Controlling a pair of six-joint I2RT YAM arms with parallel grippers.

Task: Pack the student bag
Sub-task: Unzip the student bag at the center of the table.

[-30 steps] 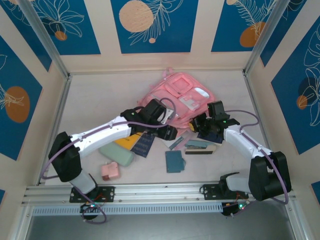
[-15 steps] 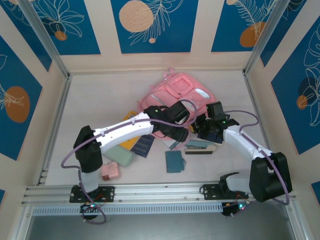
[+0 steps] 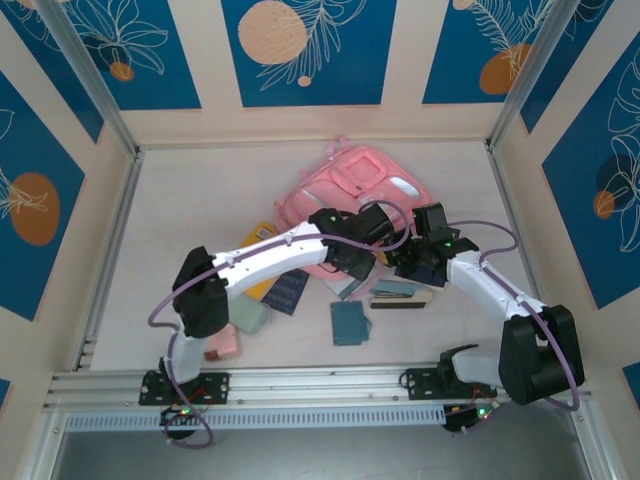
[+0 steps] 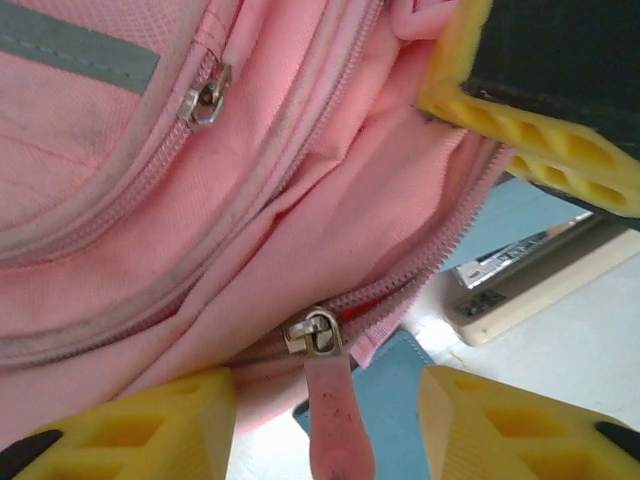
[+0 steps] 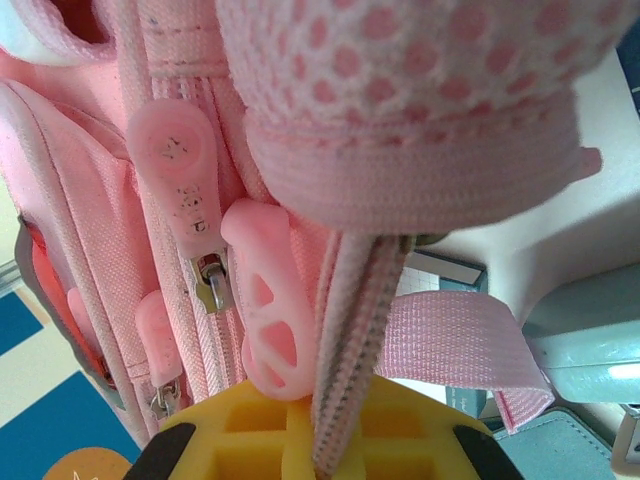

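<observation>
Left end effector [image 4: 325, 405] stood half open astride the large pink fabric backpack's [image 4: 180, 200] zipper pull [image 4: 318, 335]; right end effector [image 5: 315, 440] clamped its zipper edge [image 5: 340, 370]. Teal notebook [image 3: 350, 322] nearby lay unpacked.

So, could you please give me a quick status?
Left hand open, straddling zipper pull. Right hand shut on student bag, at its zipper edge. Teal notebook lies outside bag.
</observation>
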